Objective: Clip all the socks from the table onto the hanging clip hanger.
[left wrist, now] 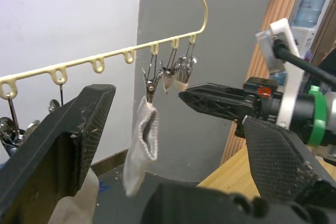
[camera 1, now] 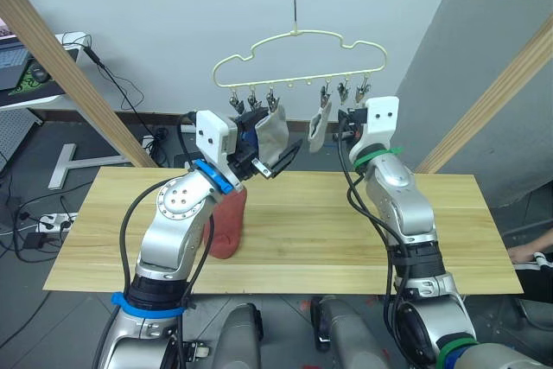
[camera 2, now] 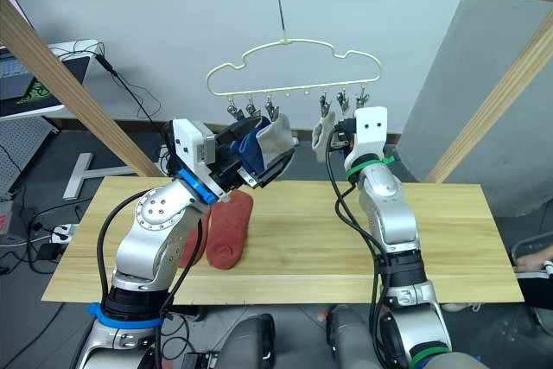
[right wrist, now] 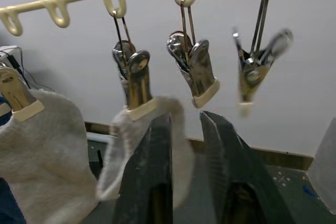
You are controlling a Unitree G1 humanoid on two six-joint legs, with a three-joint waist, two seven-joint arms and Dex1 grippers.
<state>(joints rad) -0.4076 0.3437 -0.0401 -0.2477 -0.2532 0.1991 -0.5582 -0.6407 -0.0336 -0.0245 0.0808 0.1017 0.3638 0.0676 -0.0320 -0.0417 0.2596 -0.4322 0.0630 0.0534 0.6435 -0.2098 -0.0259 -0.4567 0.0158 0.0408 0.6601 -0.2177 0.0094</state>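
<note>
Blue sock (camera 2: 251,146) is half hidden behind the left gripper (camera 2: 259,164) and a grey sock (camera 2: 275,137) beside it. Another grey sock (camera 1: 318,125) hangs long axis vertical from the hanger (camera 1: 298,62), just beside the right gripper (right wrist: 184,129), whose jaws stand slightly apart. Left jaws are spread wide. A red sock (camera 2: 229,229) lies lengthwise front to back on the tabletop (camera 2: 449,239).

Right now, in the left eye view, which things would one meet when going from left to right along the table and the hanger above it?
Rust-red sock on the table → left gripper → light grey sock hanging from the clip hanger → right gripper.
</note>
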